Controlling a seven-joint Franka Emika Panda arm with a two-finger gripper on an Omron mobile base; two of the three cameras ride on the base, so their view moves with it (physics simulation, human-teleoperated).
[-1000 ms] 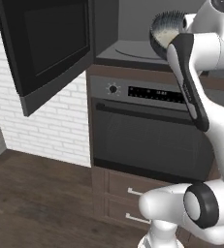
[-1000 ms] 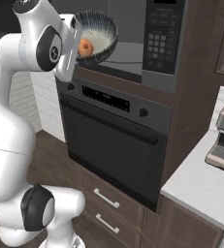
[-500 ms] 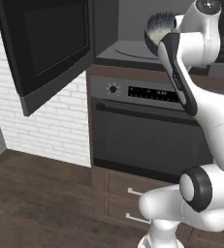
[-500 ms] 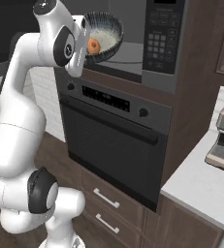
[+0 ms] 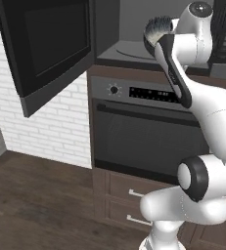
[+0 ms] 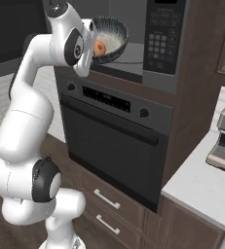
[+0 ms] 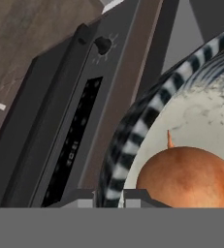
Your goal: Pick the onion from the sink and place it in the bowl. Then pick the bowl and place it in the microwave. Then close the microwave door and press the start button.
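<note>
Currently you are in the second step: the gripper (image 7: 108,196) is clamped on the near rim of the bowl (image 6: 110,36), with the onion (image 6: 100,47) inside, held at the front edge of the microwave (image 6: 133,53) opening; next, advance it level onto the floor before releasing. Your right base view shows the onion, while the left shows the open door (image 5: 46,49).
</note>
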